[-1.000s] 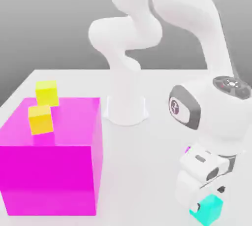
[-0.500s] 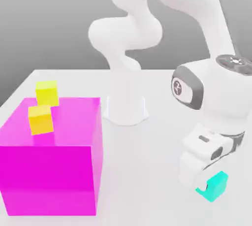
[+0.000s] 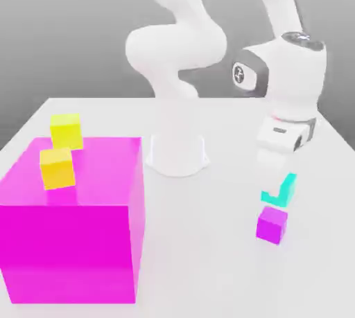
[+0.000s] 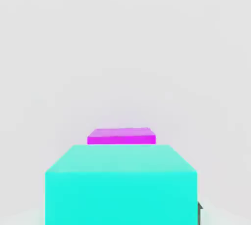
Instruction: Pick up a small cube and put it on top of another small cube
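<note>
1. Closed on the cyan cube (image 3: 289, 188), the hand (image 3: 276, 171) grips it between its fingers.
2. That cube is up off the table (image 3: 201, 240), near the small magenta cube (image 3: 272, 225).

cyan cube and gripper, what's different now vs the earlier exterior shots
The gripper, holding the cyan cube, has moved up the picture and slightly to the exterior view's left, revealing the small magenta cube below. Nothing was let go. The big magenta block and two yellow cubes stayed put.
</note>
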